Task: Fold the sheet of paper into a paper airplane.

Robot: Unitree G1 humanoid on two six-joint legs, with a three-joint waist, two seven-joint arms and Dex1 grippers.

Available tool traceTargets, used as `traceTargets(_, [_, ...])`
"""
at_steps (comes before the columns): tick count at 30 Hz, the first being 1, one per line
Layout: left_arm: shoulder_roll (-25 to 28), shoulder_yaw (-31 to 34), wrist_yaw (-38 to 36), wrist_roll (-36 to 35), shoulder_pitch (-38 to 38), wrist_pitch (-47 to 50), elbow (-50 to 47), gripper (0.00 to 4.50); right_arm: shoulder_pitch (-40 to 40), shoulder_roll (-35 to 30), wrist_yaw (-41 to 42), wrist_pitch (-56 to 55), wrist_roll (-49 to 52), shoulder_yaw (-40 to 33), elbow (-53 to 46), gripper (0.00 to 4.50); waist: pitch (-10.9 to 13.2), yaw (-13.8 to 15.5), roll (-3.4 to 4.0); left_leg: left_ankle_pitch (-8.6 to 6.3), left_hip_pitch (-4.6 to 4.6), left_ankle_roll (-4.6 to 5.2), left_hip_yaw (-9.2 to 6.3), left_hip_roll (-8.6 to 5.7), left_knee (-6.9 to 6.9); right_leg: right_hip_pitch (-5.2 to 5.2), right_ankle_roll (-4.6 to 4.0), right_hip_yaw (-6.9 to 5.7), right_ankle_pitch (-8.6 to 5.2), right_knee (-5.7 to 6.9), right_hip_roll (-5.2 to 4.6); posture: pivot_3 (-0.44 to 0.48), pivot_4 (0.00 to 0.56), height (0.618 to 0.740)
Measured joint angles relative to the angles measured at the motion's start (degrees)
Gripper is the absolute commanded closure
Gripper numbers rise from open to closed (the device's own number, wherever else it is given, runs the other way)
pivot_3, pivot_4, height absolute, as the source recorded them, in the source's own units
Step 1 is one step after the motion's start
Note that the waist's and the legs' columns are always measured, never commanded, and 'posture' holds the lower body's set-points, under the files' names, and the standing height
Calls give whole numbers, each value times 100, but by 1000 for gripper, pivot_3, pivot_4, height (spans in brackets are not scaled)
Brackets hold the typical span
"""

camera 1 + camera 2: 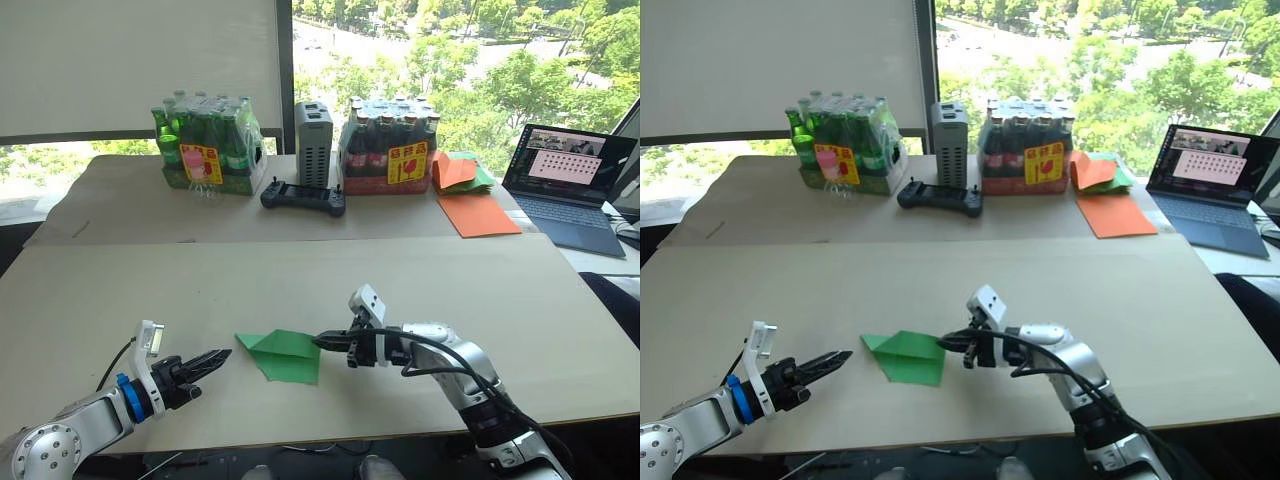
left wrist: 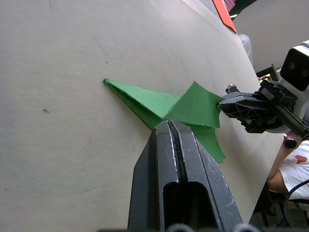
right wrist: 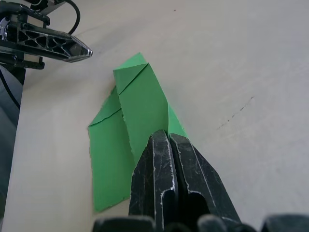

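Note:
The green sheet of paper (image 1: 283,355) lies near the table's front edge. It is folded into a pointed, layered wedge like a paper airplane, with its tip toward my left. One flap (image 2: 195,104) stands up off the table on its right side. My right gripper (image 1: 318,341) is shut with its tips pinching that flap's edge, and the green paper (image 3: 140,104) spreads out from its tips. My left gripper (image 1: 222,354) is shut and holds nothing. It hovers just left of the paper's tip, a short gap away.
At the back stand a pack of green bottles (image 1: 208,145), a grey box (image 1: 313,145), a black controller (image 1: 303,197) and a pack of dark bottles (image 1: 388,150). An orange-and-green paper pile (image 1: 460,172), an orange sheet (image 1: 477,213) and a laptop (image 1: 570,185) sit back right.

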Motion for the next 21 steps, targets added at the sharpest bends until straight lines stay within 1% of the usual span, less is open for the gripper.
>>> traceTargets(2, [0, -8, 11, 0, -16, 0, 24, 4500, -130, 65, -99, -501, -164, -17, 35, 4464, 1, -6, 1, 0, 0, 0, 0, 0, 0, -1, 0, 0, 0, 1, 0, 0, 150, 727])
traceTargets(6, [0, -32, 45, 0, -64, 0, 35, 4500, -714, 92, -385, -2553, -883, -82, 357, 4464, 2, -2, 1, 0, -3, 0, 1, 0, -1, -2, 1, 0, 0, -2, 0, 0, 150, 727])
traceTargets(8, [0, -44, 59, 1, -71, 0, 39, 4500, -872, 121, -572, -3303, -1166, -112, 567, 4464, 2, -2, 1, 0, -4, 0, 1, 0, -1, -3, 1, 0, 0, -4, 0, 0, 150, 727])
traceTargets(9, [0, -50, 69, 2, -75, 0, 40, 4500, -927, 120, -802, -3995, -1513, -106, 793, 4464, 2, 0, 2, 0, -4, -1, 1, -1, -1, -3, 1, 1, 0, -4, -1, 0, 150, 727])
traceTargets(11, [0, -51, 82, 2, -75, 0, 45, 4500, -1026, 86, -1077, -4926, -1964, -85, 1133, 4464, 3, 2, 2, 0, -7, -1, 4, -3, -1, -5, 1, 1, 0, -4, -6, 0, 150, 727])
traceTargets(12, [0, -50, 89, 2, -75, 0, 47, 4500, -1086, -4, -1302, -5508, -2353, 17, 1305, 4464, 3, 0, 2, 0, -6, -1, 4, -3, -1, -5, 1, 1, 0, -4, -6, 0, 150, 727])
traceTargets(13, [0, -51, 102, 2, -79, 0, 47, 4500, -1198, -244, -1660, -6446, -3074, 259, 1577, 4464, 3, -2, 2, 0, -5, -1, 6, -5, -1, -5, 1, 1, 0, -4, -8, 0, 150, 727])
traceTargets(16, [0, -52, 124, 1, -82, 0, 51, 4500, -1295, -544, -2255, -7596, -4299, 732, 2042, 4464, 3, -4, 1, 0, -3, -1, 5, -4, -1, -4, 1, 1, 0, -2, -7, 0, 150, 727])
traceTargets(18, [0, -52, 146, 1, -83, 0, 51, 4500, -1273, -688, -2590, -8052, -5032, 1071, 2415, 4464, 3, -4, 1, 0, -4, -1, 6, -5, -1, -5, 1, 3, 0, -2, -8, 0, 150, 727])
traceTargets(21, [0, -45, 186, -1, -78, 0, 51, 4500, -1248, -863, -2743, -8533, -5463, 1418, 2663, 4464, 4, -7, -1, 0, -4, -1, 5, -5, -1, -4, 1, 4, 0, -2, -10, 0, 150, 727])
